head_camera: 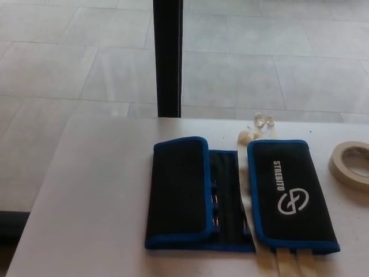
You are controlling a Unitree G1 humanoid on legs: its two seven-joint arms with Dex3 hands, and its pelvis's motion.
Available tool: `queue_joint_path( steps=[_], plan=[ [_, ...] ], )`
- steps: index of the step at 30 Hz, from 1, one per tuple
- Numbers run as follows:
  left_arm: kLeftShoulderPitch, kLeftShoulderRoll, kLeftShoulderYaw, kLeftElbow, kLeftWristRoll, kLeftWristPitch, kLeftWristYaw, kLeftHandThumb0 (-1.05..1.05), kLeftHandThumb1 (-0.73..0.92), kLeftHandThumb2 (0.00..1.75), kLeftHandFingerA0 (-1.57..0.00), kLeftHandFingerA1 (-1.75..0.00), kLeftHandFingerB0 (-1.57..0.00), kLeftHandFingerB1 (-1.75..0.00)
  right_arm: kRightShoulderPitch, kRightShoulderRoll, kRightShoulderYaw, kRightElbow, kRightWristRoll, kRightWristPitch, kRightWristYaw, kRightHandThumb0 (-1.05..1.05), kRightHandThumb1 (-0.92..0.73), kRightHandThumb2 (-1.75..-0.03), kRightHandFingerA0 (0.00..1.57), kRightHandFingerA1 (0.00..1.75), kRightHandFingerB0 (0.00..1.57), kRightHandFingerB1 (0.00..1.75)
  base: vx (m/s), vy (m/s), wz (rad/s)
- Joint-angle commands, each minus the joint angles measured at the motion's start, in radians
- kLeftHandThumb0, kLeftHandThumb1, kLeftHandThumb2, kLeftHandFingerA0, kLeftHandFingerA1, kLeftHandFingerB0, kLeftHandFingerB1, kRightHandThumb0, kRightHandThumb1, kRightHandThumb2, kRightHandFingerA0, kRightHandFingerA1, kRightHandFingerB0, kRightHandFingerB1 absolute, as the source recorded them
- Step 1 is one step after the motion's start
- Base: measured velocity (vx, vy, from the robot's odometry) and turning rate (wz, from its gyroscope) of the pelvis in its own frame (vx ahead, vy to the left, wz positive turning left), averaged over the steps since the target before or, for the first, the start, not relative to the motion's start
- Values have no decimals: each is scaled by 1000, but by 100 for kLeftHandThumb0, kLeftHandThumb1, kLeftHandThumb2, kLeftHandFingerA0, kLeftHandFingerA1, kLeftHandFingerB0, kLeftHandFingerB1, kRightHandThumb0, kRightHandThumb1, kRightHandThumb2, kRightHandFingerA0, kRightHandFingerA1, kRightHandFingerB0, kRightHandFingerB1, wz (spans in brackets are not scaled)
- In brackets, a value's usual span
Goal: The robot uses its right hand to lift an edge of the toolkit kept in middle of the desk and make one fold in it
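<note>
No robot hand is in the picture at all, left or right, so there is no telling whether either one is spread wide, pinched narrow or holding anything. The black fabric toolkit with blue piping (230, 196) lies flat in the middle of the pale grey desk (92, 196), and it looks partly closed: its left flap (177, 193) sits folded over toward the centre, a strip of tool slots (228, 199) shows between, and the right panel (291, 193), the one with the white logo, lies face up just beside that strip. Here is where trouble could start. The fabric is soft and lies flush with the desk, so thick fingers coming in from the right may skid over the piping instead of getting under it, and simply shove the whole kit left. A pinch that takes too little cloth could let the panel flop back halfway through the fold. The cream straps (288, 262) poke out from under the near edge, and more cream bits (253, 130) sit at the far edge; I judge these could snag or bunch under the fold. The roll of beige masking tape (351, 164) rests near the right panel, right on the hand's likely approach line, so a low sweep could knock it along the desk. The tools in the slots may stop the flap lying flat.
</note>
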Motion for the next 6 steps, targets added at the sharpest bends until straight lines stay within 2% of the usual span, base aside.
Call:
queue_joint_path(
  steps=[1,2,3,4,6],
  plan=[
    [11,-8,20,-1,-22,-44,-27,-66,81,64,-56,-65,-55,-51,83,29,-191,322,34,-435,-321,-54,-51,-56,95,129,34,69,0,0,0],
    [11,-5,12,3,-12,-43,-20,-66,81,64,-56,-65,-55,-51,96,34,-165,331,8,-448,-315,-54,-51,-56,95,129,34,69,0,0,0],
    [13,-7,12,-3,-8,-41,-5,-64,78,64,-59,-67,-51,-47,97,36,-142,357,-10,-454,-328,-52,-33,-77,126,129,45,69,0,0,0],
    [12,-12,17,-11,-13,-42,4,-58,75,62,-61,-71,-55,-48,99,41,-123,373,-29,-459,-351,-53,-33,-75,127,137,48,72,0,0,0],
    [8,-18,28,-17,-22,-40,15,-58,75,62,-61,-71,-55,-48,100,41,-99,389,-50,-468,-377,-53,-33,-75,127,137,48,72,0,0,0]
  ],
)
